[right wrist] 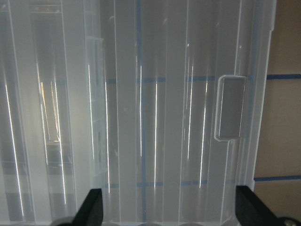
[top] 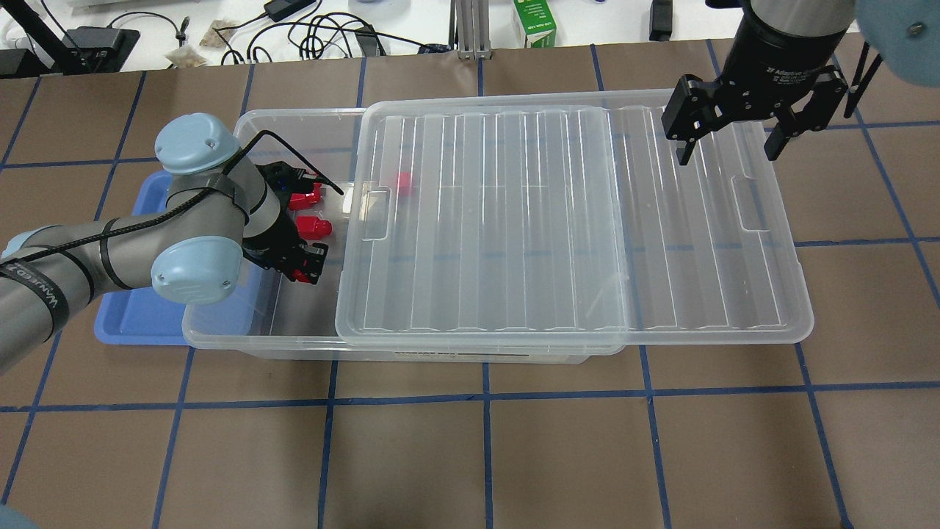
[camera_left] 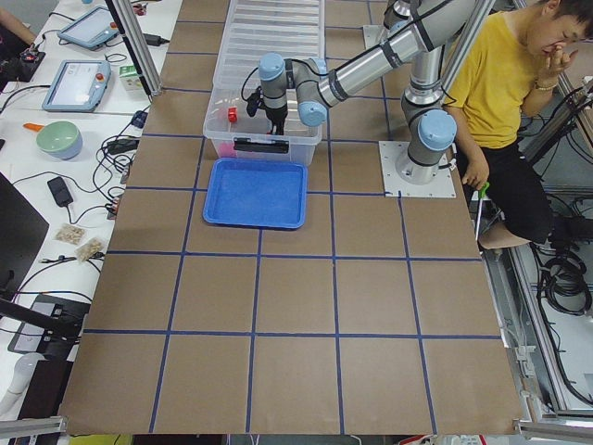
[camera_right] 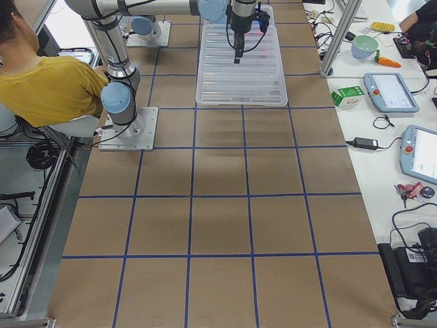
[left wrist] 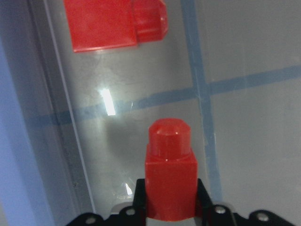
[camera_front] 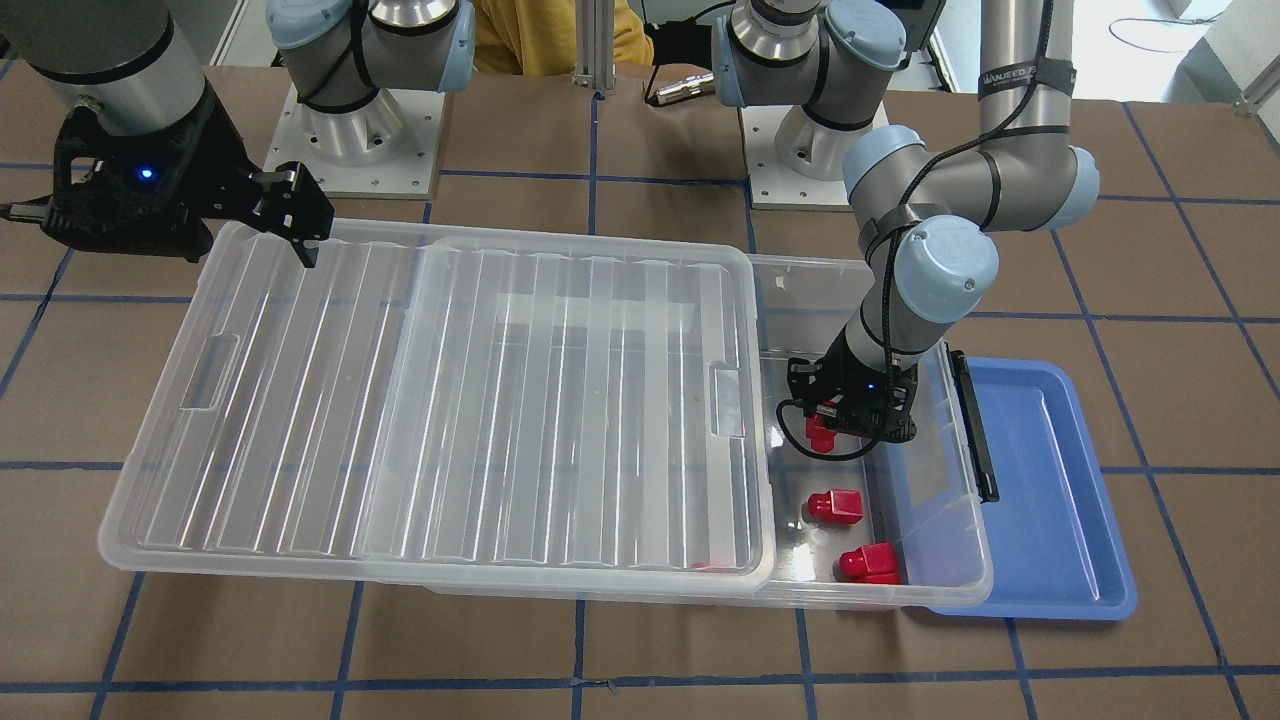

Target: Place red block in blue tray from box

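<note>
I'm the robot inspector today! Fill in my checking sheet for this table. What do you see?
Surface: brown table, blue tape grid.
Job's things: box with lid slid partway off; three blocks lying inside, one of them under the lid; tray at its end, no block in it.
Clutter: nothing seen.
Claws: left claw shut on a red block inside the box; right claw open above the lid.
Cables: black cable along the left arm.
Surroundings: person in yellow behind the robot.

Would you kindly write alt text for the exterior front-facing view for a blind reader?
The left gripper, inside the uncovered end of the box, is shut on a red block; two more red blocks lie nearby on its floor. The blue tray sits at that end, and the open right gripper hovers over the lid.
</note>
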Action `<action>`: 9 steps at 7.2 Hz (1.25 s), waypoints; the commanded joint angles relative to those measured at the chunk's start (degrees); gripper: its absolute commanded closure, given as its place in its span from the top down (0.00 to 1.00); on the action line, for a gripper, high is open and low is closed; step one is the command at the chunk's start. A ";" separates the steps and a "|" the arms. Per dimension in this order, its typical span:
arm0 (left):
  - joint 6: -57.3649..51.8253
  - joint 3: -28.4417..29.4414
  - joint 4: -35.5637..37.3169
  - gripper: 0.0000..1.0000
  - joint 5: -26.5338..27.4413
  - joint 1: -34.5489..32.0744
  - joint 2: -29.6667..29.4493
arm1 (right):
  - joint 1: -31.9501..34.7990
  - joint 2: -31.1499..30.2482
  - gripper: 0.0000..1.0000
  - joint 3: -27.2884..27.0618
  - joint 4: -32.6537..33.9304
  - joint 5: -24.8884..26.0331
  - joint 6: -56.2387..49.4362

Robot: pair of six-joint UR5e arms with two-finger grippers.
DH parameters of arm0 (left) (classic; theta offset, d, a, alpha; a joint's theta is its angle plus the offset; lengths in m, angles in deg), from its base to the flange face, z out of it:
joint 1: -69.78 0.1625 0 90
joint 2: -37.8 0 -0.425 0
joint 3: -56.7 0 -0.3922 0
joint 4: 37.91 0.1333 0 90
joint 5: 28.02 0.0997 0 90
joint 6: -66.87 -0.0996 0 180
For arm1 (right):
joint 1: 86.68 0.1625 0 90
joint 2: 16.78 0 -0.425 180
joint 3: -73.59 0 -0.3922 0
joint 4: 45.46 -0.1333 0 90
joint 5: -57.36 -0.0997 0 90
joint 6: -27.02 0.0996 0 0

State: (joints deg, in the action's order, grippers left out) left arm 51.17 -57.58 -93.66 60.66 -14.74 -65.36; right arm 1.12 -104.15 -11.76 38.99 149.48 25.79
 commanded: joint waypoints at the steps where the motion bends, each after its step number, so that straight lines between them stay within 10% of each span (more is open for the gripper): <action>1: 0.06 5.87 -10.45 0.00 0.18 0.23 4.17 | 0.00 0.00 1.00 -0.09 0.10 -0.01 0.00; 4: -1.07 17.76 -22.37 0.00 0.96 1.20 6.92 | 0.00 0.00 1.00 0.00 0.27 -0.01 0.09; 9: -22.07 17.25 -18.55 0.00 0.56 21.13 1.07 | 0.00 0.00 1.00 0.00 -0.17 0.17 0.17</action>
State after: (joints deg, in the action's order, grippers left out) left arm 32.72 -39.96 -114.66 63.71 3.05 -60.75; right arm 1.12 -104.14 -11.76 38.81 149.62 25.90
